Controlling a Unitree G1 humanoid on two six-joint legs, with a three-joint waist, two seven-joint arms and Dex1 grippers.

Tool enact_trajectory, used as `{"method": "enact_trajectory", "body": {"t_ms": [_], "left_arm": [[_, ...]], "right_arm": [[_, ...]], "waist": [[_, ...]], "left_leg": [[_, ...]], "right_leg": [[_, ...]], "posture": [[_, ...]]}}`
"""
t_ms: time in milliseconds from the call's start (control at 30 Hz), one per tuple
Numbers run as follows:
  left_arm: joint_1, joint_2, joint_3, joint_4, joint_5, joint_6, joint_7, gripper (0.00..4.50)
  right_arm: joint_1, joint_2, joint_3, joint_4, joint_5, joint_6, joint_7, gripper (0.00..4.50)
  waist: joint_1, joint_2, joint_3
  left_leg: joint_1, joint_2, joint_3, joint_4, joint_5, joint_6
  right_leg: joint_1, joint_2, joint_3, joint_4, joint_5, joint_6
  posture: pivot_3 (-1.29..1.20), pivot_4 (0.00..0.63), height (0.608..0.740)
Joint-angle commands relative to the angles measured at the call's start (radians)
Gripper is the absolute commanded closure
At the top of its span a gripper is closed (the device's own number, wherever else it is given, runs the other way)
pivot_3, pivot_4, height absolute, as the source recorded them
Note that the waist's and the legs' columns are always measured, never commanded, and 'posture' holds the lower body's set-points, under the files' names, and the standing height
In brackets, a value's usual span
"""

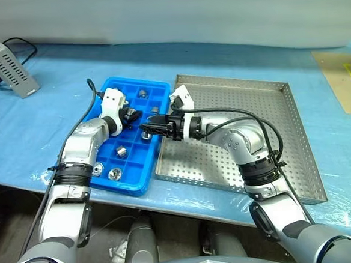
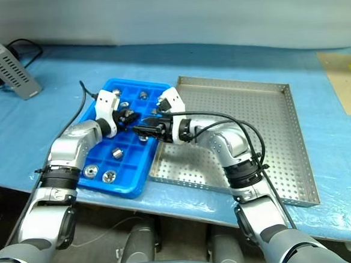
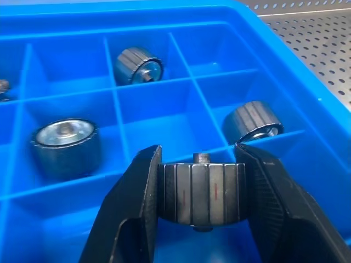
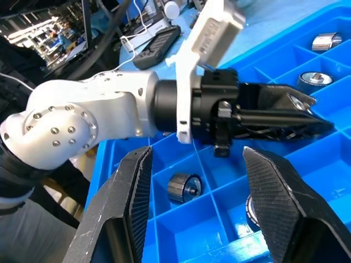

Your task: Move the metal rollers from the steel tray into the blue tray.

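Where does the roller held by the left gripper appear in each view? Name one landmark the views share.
Left eye view: held roller, over the blue tray's middle.
Right eye view: same spot, between the two grippers.
Left wrist view: low centre, clamped between the left gripper's fingers.
Right wrist view: hidden in the left gripper.
Shared landmark: the blue tray.
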Motion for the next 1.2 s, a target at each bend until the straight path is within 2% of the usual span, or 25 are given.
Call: {"method": "enact_trajectory", "body": {"t_ms": [33, 133, 267, 333, 433, 500, 600, 733, 900, 1200], "left_arm": [[-0.015, 0.014, 0.002, 0.002, 0.015, -0.022, -0.013, 1.44], [-0.014, 0.028, 0.021, -0.023, -0.005, 0.001, -0.034, 0.48], [0.002, 0.062, 0.05, -0.126, -0.039, 0.04, -0.059, 0.48], [0.032, 0.095, 0.063, -0.245, -0.087, 0.096, -0.104, 0.48], [0.088, 0.146, 0.066, -0.405, -0.146, 0.151, -0.162, 0.48], [0.133, 0.165, 0.063, -0.483, -0.17, 0.172, -0.176, 0.48], [0.2, 0.157, 0.06, -0.554, -0.191, 0.187, -0.165, 0.48], [0.263, 0.108, 0.044, -0.612, -0.199, 0.197, -0.122, 0.48], [0.276, 0.053, 0.051, -0.635, -0.21, 0.205, -0.064, 0.48], [0.275, 0.069, 0.054, -0.624, -0.21, 0.198, -0.054, 0.48]], "right_arm": [[0.001, 0.003, -0.008, -0.022, -0.001, -0.016, -0.01, 1.75], [0.002, 0.002, -0.009, -0.021, 0.001, -0.018, -0.015, 1.75], [-0.007, -0.006, -0.015, -0.016, 0.001, -0.032, -0.009, 1.75], [-0.004, -0.036, -0.033, -0.015, 0.002, -0.049, 0.01, 1.75], [0.043, -0.131, -0.004, -0.001, -0.077, -0.16, 0.051, 1.75], [0.094, -0.197, 0.043, 0.046, -0.221, -0.361, 0.025, 1.75], [0.149, -0.18, -0.03, 0.065, -0.195, -0.387, -0.007, 1.75], [0.173, -0.153, -0.077, 0.098, -0.197, -0.417, -0.029, 1.75], [0.129, -0.125, -0.101, 0.18, -0.211, -0.441, -0.055, 1.75], [0.104, -0.115, -0.126, 0.196, -0.213, -0.471, -0.066, 1.75]], "waist": [[-0.002, 0.0, 0.0], [-0.009, 0.0, 0.0], [-0.016, 0.0, 0.0], [-0.017, 0.0, 0.0], [-0.014, 0.0, 0.0], [-0.011, 0.0, 0.0], [-0.011, 0.0, 0.0], [-0.017, 0.0, 0.0], [-0.011, 0.0, 0.0], [-0.01, 0.0, 0.0]], "left_leg": [[0.0, 0.0, 0.0, 0.0, 0.0, 0.0], [0.0, 0.0, 0.0, 0.0, 0.0, 0.0], [0.0, 0.0, 0.0, 0.0, 0.0, 0.0], [0.0, 0.0, 0.0, 0.0, 0.0, 0.0], [-0.001, 0.0, 0.0, 0.0, -0.001, 0.001], [0.0, 0.0, 0.0, 0.0, -0.001, 0.001], [0.0, 0.0, 0.0, 0.0, -0.001, 0.002], [0.0, 0.0, 0.0, 0.001, -0.001, 0.002], [0.001, 0.0, 0.0, 0.002, -0.001, 0.002], [0.0, 0.0, 0.001, 0.001, -0.002, 0.004]], "right_leg": [[0.0, 0.0, 0.0, 0.0, 0.0, 0.0], [0.0, 0.0, 0.0, 0.0, 0.0, -0.001], [0.0, 0.0, 0.0, 0.0, -0.002, -0.003], [0.0, 0.0, 0.0, 0.0, -0.002, -0.003], [0.0, 0.0, 0.0, -0.001, -0.002, -0.003], [0.001, -0.001, 0.0, -0.002, -0.002, -0.003], [0.001, -0.001, 0.0, -0.001, -0.002, -0.003], [0.001, 0.0, 0.0, 0.0, -0.002, -0.003], [0.002, -0.001, 0.0, 0.0, -0.002, -0.004], [0.001, 0.0, 0.0, -0.002, -0.002, -0.004]], "posture": [[-0.03, 0.15, 0.74], [-0.03, 0.15, 0.74], [-0.03, 0.15, 0.74], [-0.02, 0.15, 0.74], [0.0, 0.15, 0.74], [0.05, 0.15, 0.74], [0.08, 0.15, 0.74], [0.12, 0.15, 0.74], [0.14, 0.15, 0.74], [0.12, 0.15, 0.74]]}}
